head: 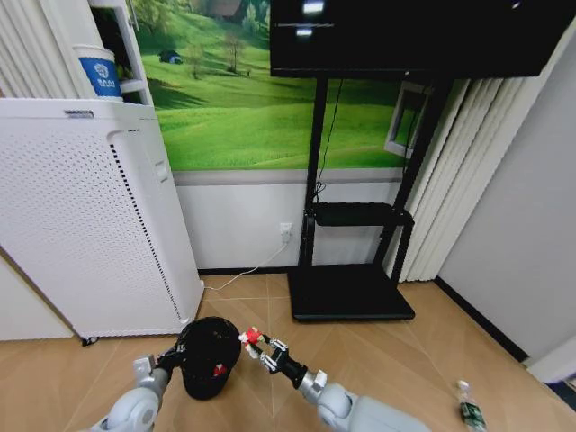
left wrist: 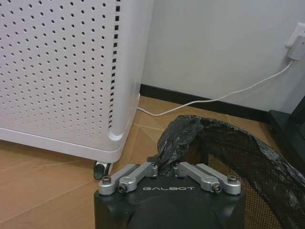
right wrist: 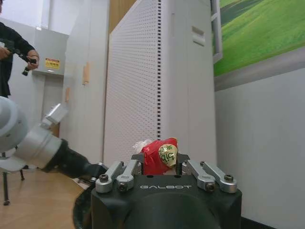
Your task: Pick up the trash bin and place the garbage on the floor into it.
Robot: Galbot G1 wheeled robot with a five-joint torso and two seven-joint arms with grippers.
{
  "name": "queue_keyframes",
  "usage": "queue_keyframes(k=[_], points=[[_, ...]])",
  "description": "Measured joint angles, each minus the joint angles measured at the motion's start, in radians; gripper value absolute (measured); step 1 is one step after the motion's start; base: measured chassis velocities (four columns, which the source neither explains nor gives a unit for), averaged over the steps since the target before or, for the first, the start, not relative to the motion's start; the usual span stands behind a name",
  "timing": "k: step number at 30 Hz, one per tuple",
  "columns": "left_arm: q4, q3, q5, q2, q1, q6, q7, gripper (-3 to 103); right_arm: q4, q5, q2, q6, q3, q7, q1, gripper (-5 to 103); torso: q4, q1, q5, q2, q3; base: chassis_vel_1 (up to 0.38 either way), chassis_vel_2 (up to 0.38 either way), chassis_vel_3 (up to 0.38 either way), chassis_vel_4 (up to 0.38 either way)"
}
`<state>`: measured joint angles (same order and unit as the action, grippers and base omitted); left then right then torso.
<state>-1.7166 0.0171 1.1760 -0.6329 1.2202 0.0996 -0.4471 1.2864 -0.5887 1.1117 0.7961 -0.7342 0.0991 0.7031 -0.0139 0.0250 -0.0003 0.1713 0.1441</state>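
The trash bin (head: 205, 358), small, round and black with a bag liner, is held off the floor at its rim by my left gripper (head: 176, 361). In the left wrist view that gripper (left wrist: 165, 168) is shut on the bunched black liner (left wrist: 178, 136) at the rim. Just right of the bin's mouth, my right gripper (head: 258, 344) is shut on a red-and-white piece of garbage (head: 249, 337). The right wrist view shows this crumpled wrapper (right wrist: 159, 155) between the fingers of the gripper (right wrist: 159, 166). A small red patch (head: 219, 369) shows on the bin. A clear bottle with a green label (head: 468, 409) lies on the floor, far right.
The tall white perforated unit (head: 85, 216) stands close behind and left of the bin. A black TV stand with a flat base (head: 349, 292) is behind on the right. A white cable (left wrist: 214, 98) runs along the wall. Open wooden floor lies between me and the bottle.
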Motion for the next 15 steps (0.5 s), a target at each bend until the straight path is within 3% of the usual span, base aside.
queue_keyframes(k=[6, 15], points=[[-0.016, -0.034, 0.015, -0.001, -0.045, -0.006, -0.019, 7, -0.082, -0.022, 0.112, 0.0, -0.047, -0.001, -0.036, 33, 0.0, 0.0, 0.0002, 0.0, 0.0, 0.0, 0.0, 0.0, 0.0], [-0.016, -0.054, 0.012, -0.023, -0.051, -0.008, -0.028, 7, -0.137, -0.038, 0.143, 0.0, -0.057, 0.0, -0.064, 33, 0.0, 0.0, 0.0, 0.0, 0.0, 0.0, 0.0, 0.0, 0.0]])
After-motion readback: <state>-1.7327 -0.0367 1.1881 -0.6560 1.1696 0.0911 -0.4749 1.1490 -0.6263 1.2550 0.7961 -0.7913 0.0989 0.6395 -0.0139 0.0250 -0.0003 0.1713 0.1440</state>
